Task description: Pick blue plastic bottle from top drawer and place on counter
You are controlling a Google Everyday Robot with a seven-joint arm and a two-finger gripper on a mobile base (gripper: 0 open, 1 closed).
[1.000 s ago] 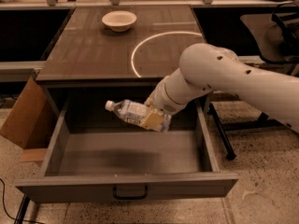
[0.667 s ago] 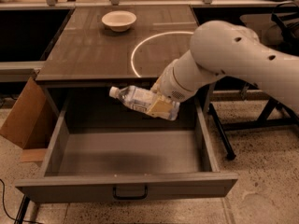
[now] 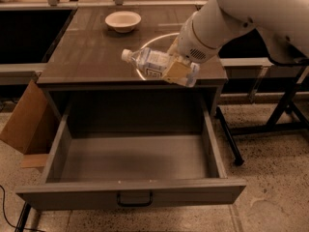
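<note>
The blue plastic bottle (image 3: pixel 153 65) lies on its side in the air, white cap pointing left, held above the front edge of the counter (image 3: pixel 87 52). My gripper (image 3: pixel 176 70) is shut on the bottle's right half, with tan fingertips (image 3: pixel 177 72) pressed on it. The white arm comes in from the upper right. The top drawer (image 3: pixel 130 192) is pulled open below and holds nothing, its dark handle at the front. The thin white circle on the counter is partly hidden behind the bottle and arm.
A white bowl (image 3: pixel 123 21) sits at the back of the counter. A brown cardboard box (image 3: pixel 24 124) leans at the drawer's left. Black metal table legs (image 3: pixel 285 105) stand to the right on the speckled floor.
The arm has lifted the bottle up out of the drawer and moved it back, so it is now over the counter's front edge.
</note>
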